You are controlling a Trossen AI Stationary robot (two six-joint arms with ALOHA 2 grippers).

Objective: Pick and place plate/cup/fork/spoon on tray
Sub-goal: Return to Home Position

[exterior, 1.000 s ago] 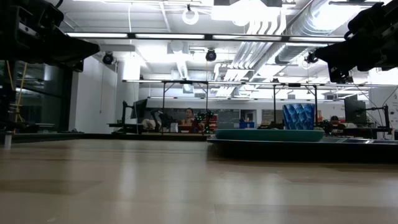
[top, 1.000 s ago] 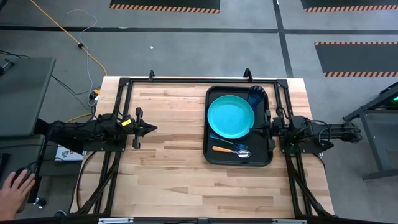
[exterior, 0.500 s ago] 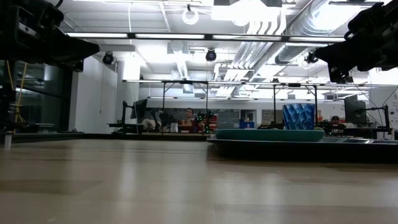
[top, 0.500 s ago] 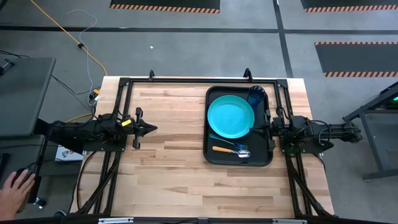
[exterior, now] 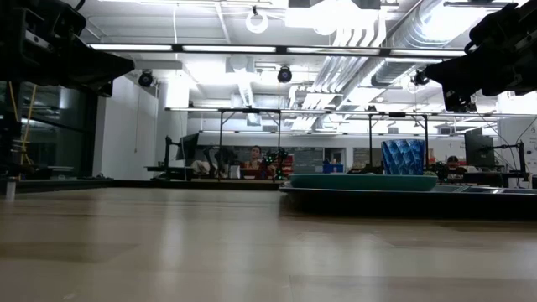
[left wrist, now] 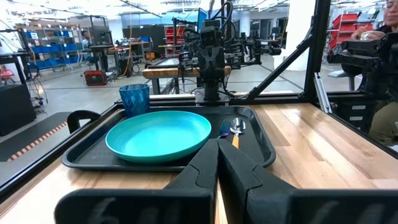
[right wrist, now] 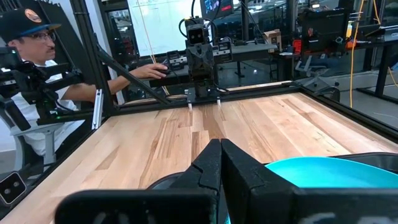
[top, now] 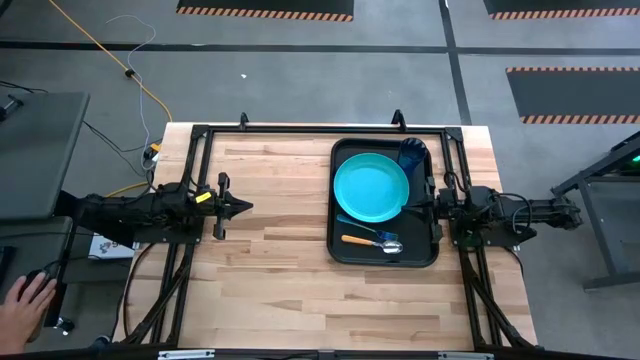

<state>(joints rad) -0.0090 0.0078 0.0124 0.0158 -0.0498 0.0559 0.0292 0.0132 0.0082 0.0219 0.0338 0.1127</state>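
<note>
The black tray [top: 346, 250] lies on the table's right half. On it rest the turquoise plate [top: 371, 188], the dark-blue cup [top: 412, 153] at its far right corner, and the orange-handled spoon [top: 370, 241] with the bluish fork [top: 362, 224] beside it near the tray's front. My left gripper [top: 248, 207] hovers shut over the table's left side, pointing level toward the tray. My right gripper [top: 421, 207] hovers shut at the tray's right rim, pointing level toward the left.
Black frame rails [top: 300, 130] run along the table's far edge and down both sides. A person's hand [top: 22, 300] shows off the table at the lower left. Bare wood [top: 280, 260] lies between my left gripper and the tray.
</note>
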